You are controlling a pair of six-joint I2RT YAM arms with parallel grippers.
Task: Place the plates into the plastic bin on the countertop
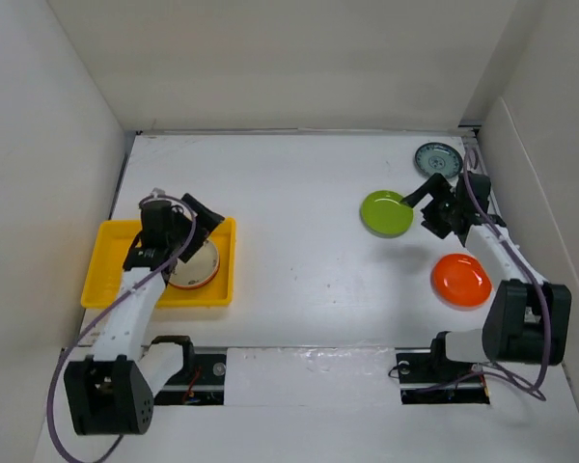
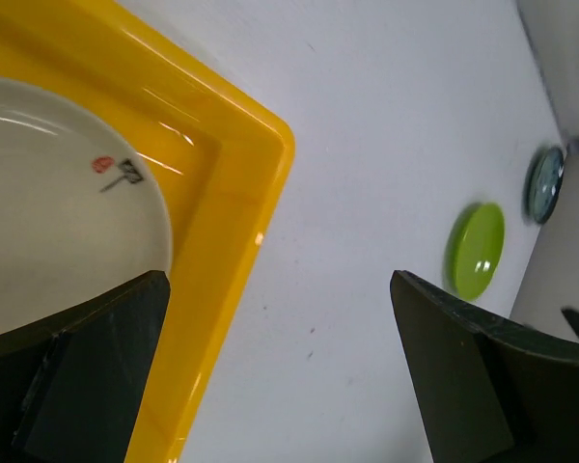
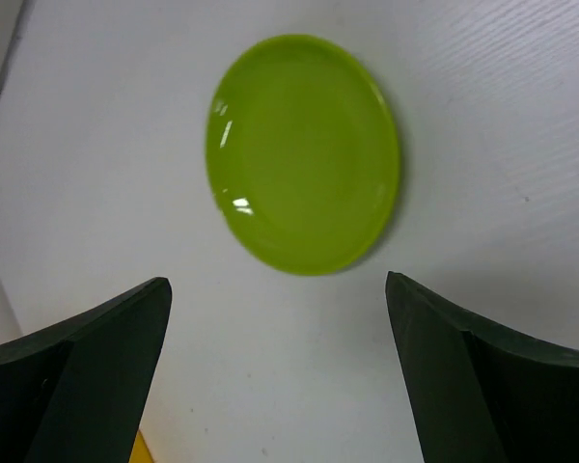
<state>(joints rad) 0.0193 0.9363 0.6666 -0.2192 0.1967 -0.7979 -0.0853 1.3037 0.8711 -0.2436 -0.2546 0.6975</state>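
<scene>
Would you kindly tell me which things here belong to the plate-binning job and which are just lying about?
Job: bin, beige plate inside it, green plate, orange plate, grey-teal plate, countertop.
Lying about: nothing loose; only the walls.

L wrist cam: corner of the yellow bin (image 2: 241, 193), w/ a beige plate (image 2: 58, 222) lying inside it, small red + black mark on the plate. My left gripper (image 2: 278, 280) is spread wide, one finger over the bin, the other outside it above the white countertop (image 2: 367, 145). Well away from the bin I see a lime green plate (image 2: 476, 249), and a grey-teal plate (image 2: 544, 183) just past it.
</scene>
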